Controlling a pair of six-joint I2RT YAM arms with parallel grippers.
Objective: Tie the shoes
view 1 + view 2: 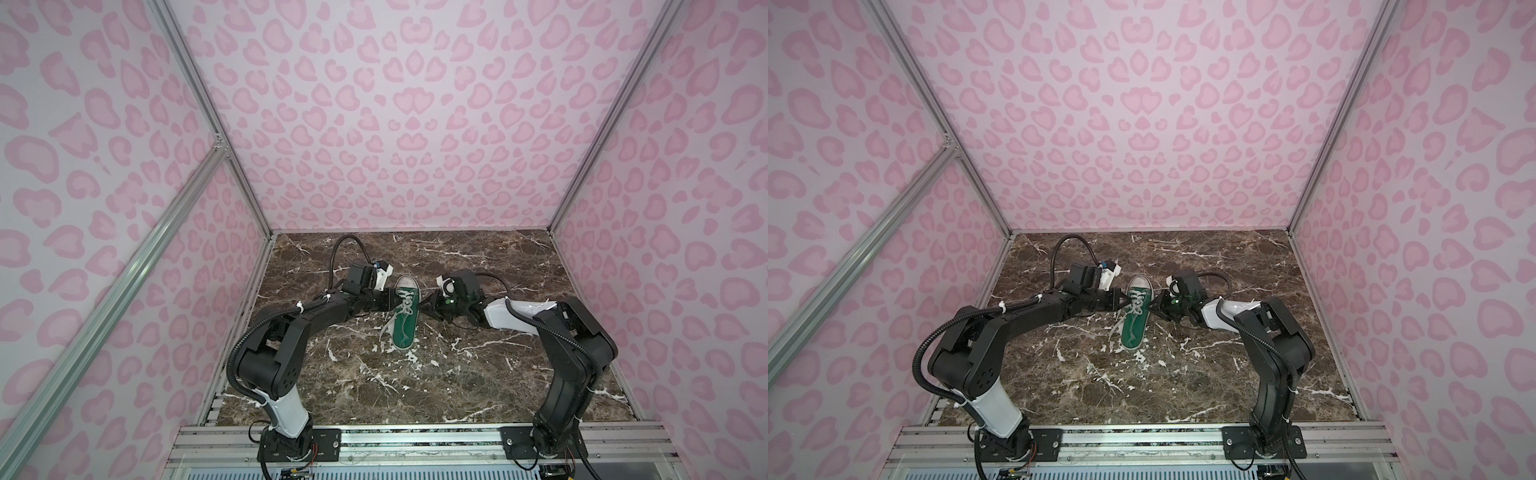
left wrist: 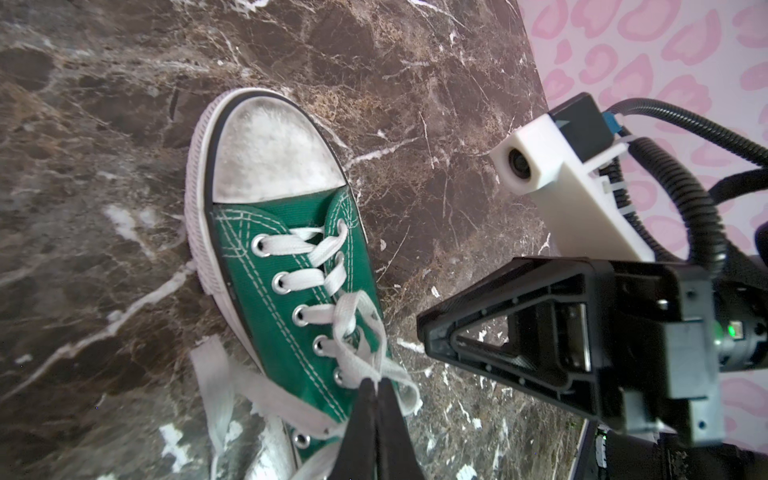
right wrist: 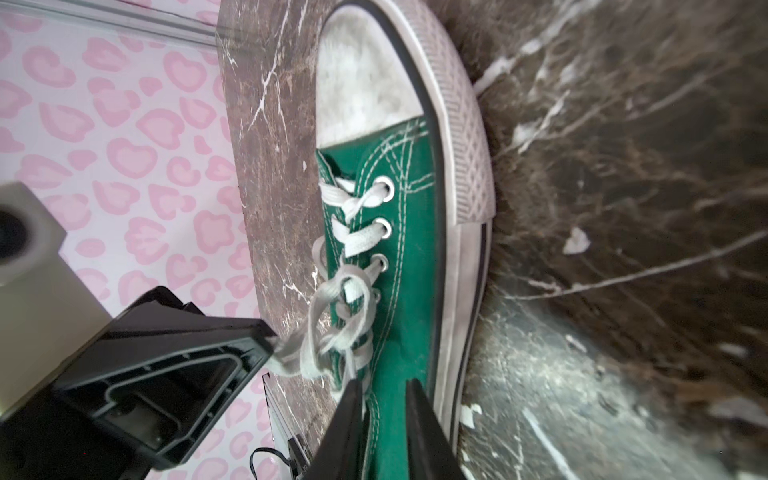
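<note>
We are looking down on a brown marble desk (image 1: 457, 374) enclosed by pink spotted panels (image 1: 374, 124). A green shoe (image 1: 405, 322) with a white toe cap is lying near the middle of both top views (image 1: 1136, 320). Its toe is pointing toward the top of the frame and its sole is resting flat on the desk. Its white laces (image 2: 347, 311) are sitting in a loose tangle over the eyelets, and one end is trailing onto the desk at the shoe's left. The left end effector (image 2: 376, 384) is reaching in from the left of the shoe, its jaws pressed together and pinching a loop of the laces. The right end effector (image 3: 382, 388) is hovering at the shoe's right side. Its jaws are standing a little apart with green canvas showing between them, and we are seeing nothing clamped there.
</note>
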